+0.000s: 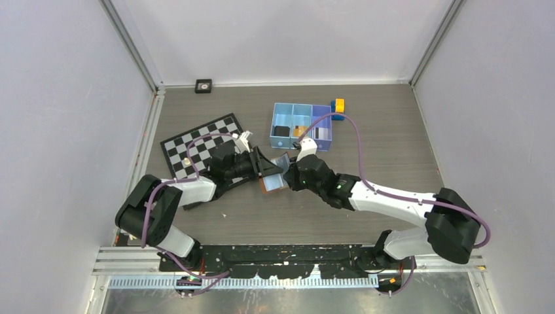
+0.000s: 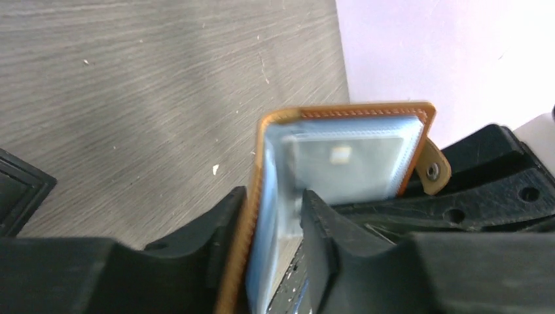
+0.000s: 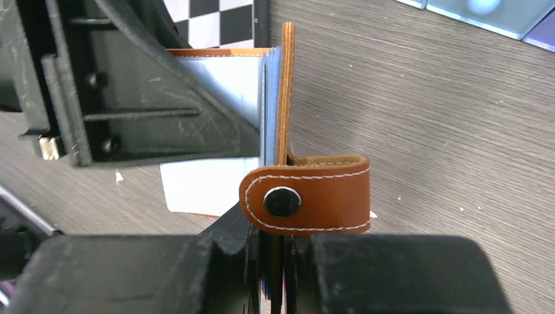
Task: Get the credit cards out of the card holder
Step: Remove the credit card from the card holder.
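A grey wood-grain surface (image 1: pixel 393 150) is shown from above, with a blue three-compartment tray (image 1: pixel 283 114) toward its far side. Flat items, one of them dark, are seen in the tray's compartments. Whether they are credit cards cannot be told at this size.

Just in front of the tray, on the arms' side, the brown card holder (image 1: pixel 273 183) is held open between both claws.

The left claw (image 2: pixel 273 196), in front of the tray and to its left, is closed partway around one leaf, with brown cover and clear sleeves between its jaws. The right claw (image 3: pixel 275 242), directly in front of the tray, is drawn narrow and clamped on the other leaf, beside the snap strap.

One pale card (image 2: pixel 347 163) is still seen inside a sleeve, so the task is judged unfinished.
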Available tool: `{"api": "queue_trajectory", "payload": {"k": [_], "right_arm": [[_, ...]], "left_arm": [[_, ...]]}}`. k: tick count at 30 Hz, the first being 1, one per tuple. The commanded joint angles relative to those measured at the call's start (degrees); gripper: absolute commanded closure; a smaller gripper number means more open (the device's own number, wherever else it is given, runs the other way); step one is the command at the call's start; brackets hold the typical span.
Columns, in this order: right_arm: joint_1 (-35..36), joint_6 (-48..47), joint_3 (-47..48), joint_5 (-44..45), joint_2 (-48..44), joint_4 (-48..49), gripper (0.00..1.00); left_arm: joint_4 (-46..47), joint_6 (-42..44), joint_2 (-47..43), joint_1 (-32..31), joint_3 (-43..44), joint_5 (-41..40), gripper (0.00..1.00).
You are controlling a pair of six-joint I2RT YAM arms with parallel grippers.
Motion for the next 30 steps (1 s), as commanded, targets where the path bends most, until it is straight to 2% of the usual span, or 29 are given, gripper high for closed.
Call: {"api": "queue_trajectory", "payload": {"k": [1,5,7,9,10,11,14,18,23,30], "right_arm": [[-2.6,2.89,-2.5,-7.06,-4.51,10.05,0.98],[-7.52,7.31,-5.86,-20.77,-5.1,17.47,0.95],[-10.03,9.79,-7.36,-25.28,-4.78,21.04,0.88],[-12.09,12.16,-8.61,-28.67,-4.17,23.8,0.76],[-12.94,12.99,-8.85,-30.04,-4.1,24.55,0.7],[-13.72,13.77,-9.19,-30.88,-4.2,25.16,0.59],[-15.49,15.06,-10.95,-31.55,-5.96,27.09,0.52],[-16.56,15.32,-12.54,-30.54,-9.49,27.55,0.53],[-16.75,15.52,-12.88,-29.94,-10.39,27.57,0.65],[-16.77,15.33,-13.07,-29.09,-11.16,27.15,0.67]], "left_arm": [[9.47,-2.96,0.83,1.56,-0.1,2.26,0.69],[15.55,-5.37,1.0,2.34,-1.27,4.05,0.89],[16.73,-5.61,0.76,2.62,-1.75,4.11,0.95],[15.96,-5.35,0.48,2.91,-1.62,4.08,1.0],[15.66,-5.16,0.36,3.0,-1.59,4.02,1.0],[15.16,-5.1,0.34,3.17,-1.61,3.93,1.0],[13.39,-4.99,0.22,3.91,-1.61,3.38,1.0],[12.49,-5.12,0.5,4.56,-1.61,3.27,1.0],[10.54,-4.63,0.18,5.02,-1.67,2.54,1.0],[9.25,-4.1,-0.04,5.05,-1.34,2.55,1.0]]}}
